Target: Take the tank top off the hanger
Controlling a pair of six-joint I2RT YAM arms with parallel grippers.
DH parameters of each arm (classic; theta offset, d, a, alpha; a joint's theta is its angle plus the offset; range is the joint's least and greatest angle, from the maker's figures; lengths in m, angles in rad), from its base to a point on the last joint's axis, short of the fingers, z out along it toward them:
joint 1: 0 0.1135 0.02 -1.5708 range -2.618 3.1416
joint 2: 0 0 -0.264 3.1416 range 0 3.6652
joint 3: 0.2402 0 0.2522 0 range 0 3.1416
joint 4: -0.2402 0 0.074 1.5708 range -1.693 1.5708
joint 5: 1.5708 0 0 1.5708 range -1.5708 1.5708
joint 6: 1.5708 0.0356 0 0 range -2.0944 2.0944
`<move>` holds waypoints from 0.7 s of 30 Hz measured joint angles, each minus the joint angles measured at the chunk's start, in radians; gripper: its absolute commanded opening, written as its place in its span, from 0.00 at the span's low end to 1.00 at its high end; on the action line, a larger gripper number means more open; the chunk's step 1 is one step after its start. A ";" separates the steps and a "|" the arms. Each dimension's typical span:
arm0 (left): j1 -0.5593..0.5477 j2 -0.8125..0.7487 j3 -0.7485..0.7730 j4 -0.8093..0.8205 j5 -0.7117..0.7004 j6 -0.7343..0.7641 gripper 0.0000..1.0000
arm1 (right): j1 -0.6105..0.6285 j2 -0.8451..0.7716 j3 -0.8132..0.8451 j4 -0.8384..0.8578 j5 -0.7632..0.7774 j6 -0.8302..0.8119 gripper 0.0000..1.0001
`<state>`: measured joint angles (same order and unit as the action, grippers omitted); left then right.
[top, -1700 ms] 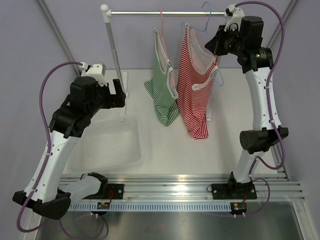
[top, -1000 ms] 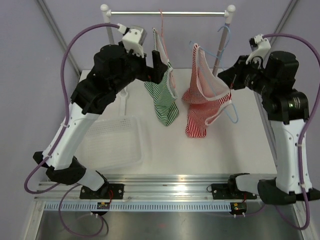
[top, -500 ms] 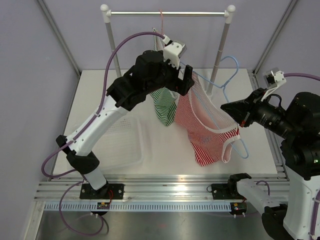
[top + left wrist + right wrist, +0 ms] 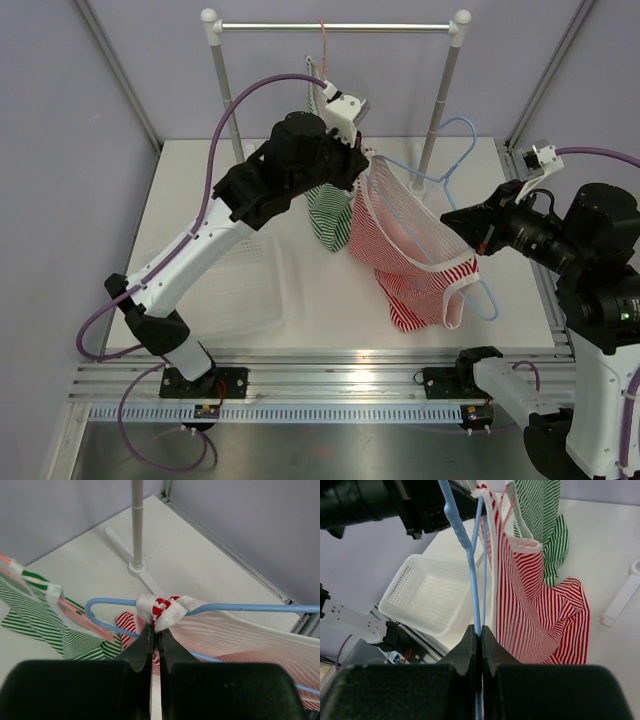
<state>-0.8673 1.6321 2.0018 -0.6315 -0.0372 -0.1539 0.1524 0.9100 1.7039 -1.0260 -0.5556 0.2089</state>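
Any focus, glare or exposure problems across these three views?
Top external: evenly lit, sharp, mild glare on the aluminium rail. Left wrist: left end effector dark and soft up close; the red tank top strap it pinches is clear. Right wrist: right end effector equally dark; the blue hanger it grips looks slightly soft.

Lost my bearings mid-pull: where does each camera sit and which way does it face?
Top external: high behind the bases, looking down on the table; left arm and right arm show.
Left wrist: on the left gripper, looking along its shut jaws at the red tank top strap bunched on the blue hanger.
Right wrist: on the right gripper, jaws shut on the hanger, facing the white basket and left arm.
Shared: every view shows top and hanger.
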 measured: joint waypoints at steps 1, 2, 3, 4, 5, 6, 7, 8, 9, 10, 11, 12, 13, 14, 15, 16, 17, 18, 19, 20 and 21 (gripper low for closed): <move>-0.001 -0.010 -0.010 -0.003 -0.018 0.000 0.00 | 0.000 0.000 -0.008 -0.001 0.005 -0.008 0.00; -0.002 -0.019 -0.016 -0.007 -0.042 -0.002 0.00 | 0.000 -0.002 -0.021 -0.001 0.006 -0.021 0.00; -0.002 -0.024 -0.016 -0.011 -0.064 -0.004 0.00 | 0.000 -0.003 -0.035 -0.002 0.006 -0.034 0.00; -0.002 -0.031 -0.016 -0.014 -0.111 -0.007 0.00 | 0.000 -0.011 -0.050 -0.005 0.004 -0.056 0.00; -0.002 -0.035 -0.016 -0.019 -0.139 -0.009 0.00 | 0.000 -0.020 -0.069 -0.008 0.001 -0.078 0.00; -0.002 -0.040 -0.015 -0.029 -0.179 -0.013 0.00 | 0.000 -0.037 -0.089 -0.013 -0.011 -0.101 0.00; -0.003 -0.043 -0.013 -0.037 -0.222 -0.018 0.00 | 0.000 -0.051 -0.112 -0.017 -0.022 -0.126 0.00; -0.003 -0.043 -0.004 -0.051 -0.268 -0.025 0.00 | 0.000 -0.069 -0.135 -0.019 -0.034 -0.148 0.00; -0.003 -0.043 0.007 -0.072 -0.307 -0.032 0.00 | 0.000 -0.087 -0.151 -0.019 -0.041 -0.163 0.00; -0.004 -0.043 0.019 -0.094 -0.341 -0.040 0.00 | 0.000 -0.109 -0.171 -0.015 -0.048 -0.177 0.00; -0.005 -0.040 0.042 -0.123 -0.365 -0.054 0.00 | 0.000 -0.135 -0.192 -0.005 -0.055 -0.188 0.00; -0.006 -0.035 0.064 -0.145 -0.379 -0.063 0.00 | 0.000 -0.161 -0.211 0.009 -0.060 -0.196 0.00; -0.007 -0.029 0.097 -0.171 -0.391 -0.082 0.00 | 0.000 -0.195 -0.234 0.034 -0.066 -0.203 0.00; -0.008 -0.025 0.124 -0.191 -0.394 -0.095 0.00 | 0.000 -0.220 -0.253 0.059 -0.068 -0.206 0.00; -0.007 -0.020 0.146 -0.209 -0.394 -0.109 0.00 | 0.000 -0.249 -0.272 0.085 -0.071 -0.210 0.00; -0.006 -0.014 0.173 -0.232 -0.388 -0.124 0.00 | 0.000 -0.272 -0.287 0.111 -0.074 -0.211 0.00; -0.003 -0.009 0.193 -0.248 -0.381 -0.138 0.00 | 0.000 -0.300 -0.306 0.143 -0.076 -0.212 0.00; 0.001 -0.008 0.202 -0.257 -0.371 -0.152 0.00 | 0.000 -0.324 -0.322 0.172 -0.078 -0.212 0.00; 0.009 -0.008 0.204 -0.268 -0.354 -0.169 0.00 | 0.000 -0.341 -0.339 0.200 -0.080 -0.212 0.00; 0.018 -0.008 0.206 -0.278 -0.336 -0.183 0.00 | 0.000 -0.356 -0.358 0.230 -0.085 -0.213 0.00; 0.027 -0.008 0.206 -0.287 -0.313 -0.195 0.00 | 0.000 -0.364 -0.374 0.252 -0.088 -0.213 0.00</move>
<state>-0.8402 1.6241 2.2078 -0.9188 -0.3504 -0.3492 0.1528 0.5461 1.3300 -0.7738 -0.6434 -0.0044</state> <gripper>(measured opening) 0.023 0.033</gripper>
